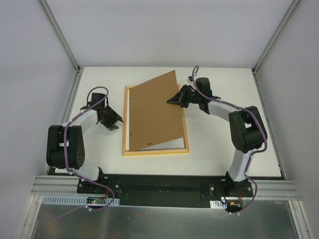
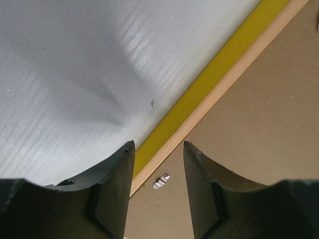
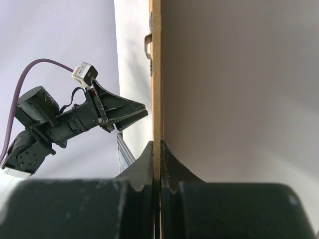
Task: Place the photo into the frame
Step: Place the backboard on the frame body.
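My right gripper [image 1: 175, 99] pinches the hardboard backing panel [image 1: 154, 109] at its 3 o'clock edge, tilted over the frame [image 1: 154, 151] lying 12-to-6. My left gripper [image 1: 113, 123], spread and empty, hovers at the 9 o'clock rail. The white strip [image 1: 169, 144] inside is possibly the photo.

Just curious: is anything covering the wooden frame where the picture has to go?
Yes. A brown hardboard panel, pinched at its edge by the right gripper, covers most of the opening of the thin rectangular light-wood frame.
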